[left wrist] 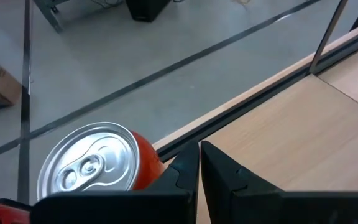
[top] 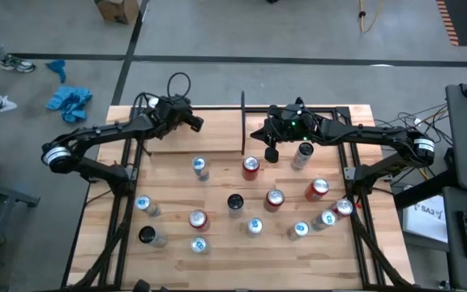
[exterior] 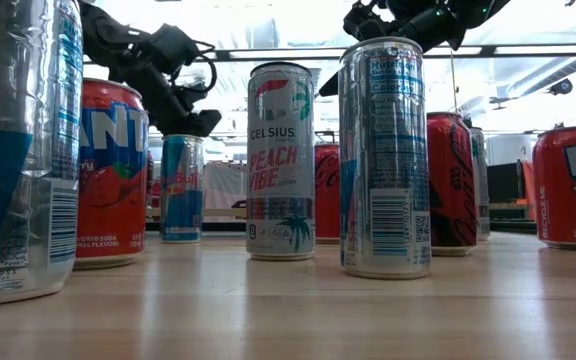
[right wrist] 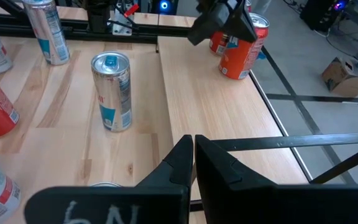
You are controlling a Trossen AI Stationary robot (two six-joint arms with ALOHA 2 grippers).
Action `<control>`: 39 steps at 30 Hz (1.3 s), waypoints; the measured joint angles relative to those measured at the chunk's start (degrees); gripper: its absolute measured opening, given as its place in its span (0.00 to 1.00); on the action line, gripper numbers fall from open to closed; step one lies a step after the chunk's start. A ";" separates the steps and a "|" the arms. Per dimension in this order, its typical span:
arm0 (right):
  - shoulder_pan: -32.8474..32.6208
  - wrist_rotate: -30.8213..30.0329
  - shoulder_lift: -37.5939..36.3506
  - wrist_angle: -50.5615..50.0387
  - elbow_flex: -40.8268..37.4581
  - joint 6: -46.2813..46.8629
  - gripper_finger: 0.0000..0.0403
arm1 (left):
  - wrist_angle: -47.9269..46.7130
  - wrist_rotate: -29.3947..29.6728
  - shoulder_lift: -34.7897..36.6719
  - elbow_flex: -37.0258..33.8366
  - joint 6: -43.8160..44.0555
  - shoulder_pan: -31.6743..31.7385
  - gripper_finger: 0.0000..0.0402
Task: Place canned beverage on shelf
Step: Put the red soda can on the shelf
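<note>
High view: L arm reaches in over the far L side of the tabletop [top: 217, 268], left gripper [top: 194, 123] above the shelf [top: 217, 136], the bay of light plank L of the thin black divider [top: 243, 122]. The right gripper [top: 271, 139] hangs just R of that divider, near a red can [top: 251, 167]. Loose cans [top: 274, 199] are scattered across the near half; the plank strip between the 2 grippers is bare.

Low view: a Celsius can [exterior: 280, 160] and a tall silver can [exterior: 384, 160] stand close to the lens w/ a gap between them. L arm's gripper [exterior: 183, 115] shows dark above a blue can [exterior: 182, 188]; R arm's gripper [exterior: 408, 22] is at the top edge.

L wrist view: jaws [left wrist: 199, 149] pressed nearly together, holding nothing. The orange can [left wrist: 98, 165] stands upright just beside them, by the shelf's outer edge, bare floor [left wrist: 135, 56] beyond the black rail [left wrist: 247, 102].

R wrist view: jaws [right wrist: 193, 142] also closed to a sliver, empty. Across the plank, the orange can [right wrist: 240, 51] stands on the shelf near its open edge, L arm's gripper [right wrist: 210, 25] just beside its top; can't tell if touching. A 2nd can sits right behind it. A slim blue-silver can [right wrist: 112, 92] stands on the other side of the plank seam, w/ open wood between.
</note>
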State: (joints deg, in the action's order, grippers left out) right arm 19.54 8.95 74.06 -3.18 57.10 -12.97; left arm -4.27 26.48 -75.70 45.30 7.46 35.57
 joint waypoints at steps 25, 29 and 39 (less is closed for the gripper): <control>-0.02 0.00 0.00 0.00 0.00 -0.07 0.02 | 0.00 7.08 -2.27 0.00 0.55 0.03 0.00; -0.01 0.00 0.00 0.00 0.00 -0.07 0.02 | 0.10 6.25 -1.97 0.00 0.55 -0.70 0.00; -0.01 0.00 0.01 0.31 0.00 0.92 0.02 | 0.67 0.43 3.15 0.00 -4.17 -6.18 0.00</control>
State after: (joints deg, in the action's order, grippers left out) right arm 19.54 8.95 74.06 -2.87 57.10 -12.05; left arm -3.60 26.91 -72.56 45.30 3.29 29.39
